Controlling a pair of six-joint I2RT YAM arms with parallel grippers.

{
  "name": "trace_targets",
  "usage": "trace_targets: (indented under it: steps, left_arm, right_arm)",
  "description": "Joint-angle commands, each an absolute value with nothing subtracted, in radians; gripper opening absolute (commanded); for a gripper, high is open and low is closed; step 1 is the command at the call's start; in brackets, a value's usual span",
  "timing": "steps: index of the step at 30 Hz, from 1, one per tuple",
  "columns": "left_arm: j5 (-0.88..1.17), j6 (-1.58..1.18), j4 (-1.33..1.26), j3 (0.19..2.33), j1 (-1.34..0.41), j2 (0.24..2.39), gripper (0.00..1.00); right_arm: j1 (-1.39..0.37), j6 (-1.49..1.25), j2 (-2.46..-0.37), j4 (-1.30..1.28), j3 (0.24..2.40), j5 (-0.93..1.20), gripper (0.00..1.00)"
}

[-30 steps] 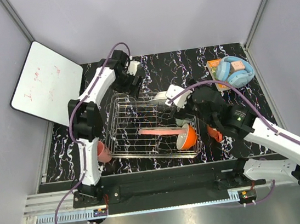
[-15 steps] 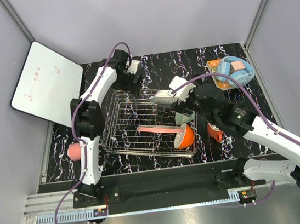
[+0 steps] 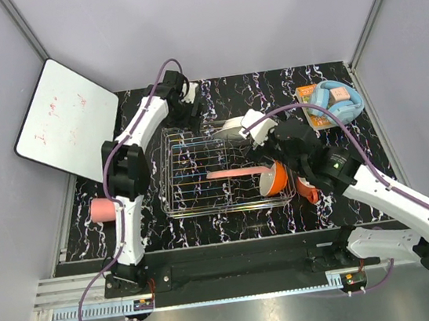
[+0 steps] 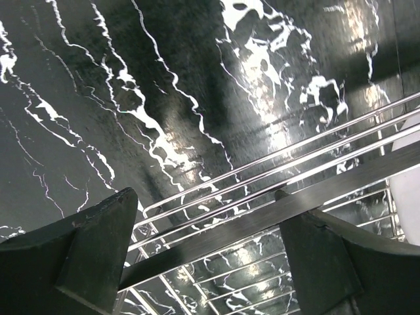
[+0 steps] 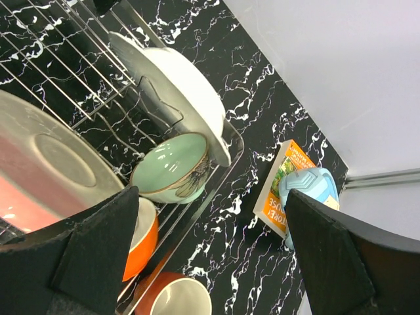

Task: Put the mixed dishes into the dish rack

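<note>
Dish rack now sits square to the table's near edge; a second ago it lay skewed, so it has been swung round. The left claw is at its far left corner, fingers spread, the rim wire crossing the gap, gripping nothing. The right claw hovers released over the rack's right end. Pink plate, white plate, mint bowl and orange bowl are inside. The mug stands just outside the right wall. The pink cup has been pushed further left and lies on its side, well apart. Both likely remain to load.
</note>
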State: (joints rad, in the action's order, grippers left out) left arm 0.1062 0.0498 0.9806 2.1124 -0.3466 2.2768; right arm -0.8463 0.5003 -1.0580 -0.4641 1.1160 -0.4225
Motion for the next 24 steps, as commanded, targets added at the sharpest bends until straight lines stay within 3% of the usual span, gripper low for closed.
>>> trace_targets:
  steps: [1,12,20,24]
  left_arm:
    - [0.023,-0.049,0.92,2.114,-0.345,2.332,0.99]
    - [-0.117,0.124,0.959,2.057,-0.325,2.06,0.99]
    - [0.077,0.149,1.075,1.925,-0.169,1.757,0.99]
    - [0.147,0.254,1.101,1.723,-0.062,1.512,0.99]
  right_arm:
    - [-0.833,0.483,-1.061,-0.413,1.114,-0.402,1.0]
    - [-0.825,0.459,-1.063,-0.39,1.1,-0.405,1.0]
    - [-0.818,0.446,-1.069,-0.367,1.085,-0.448,1.0]
    - [-0.818,0.448,-1.063,-0.367,1.071,-0.466,1.0]
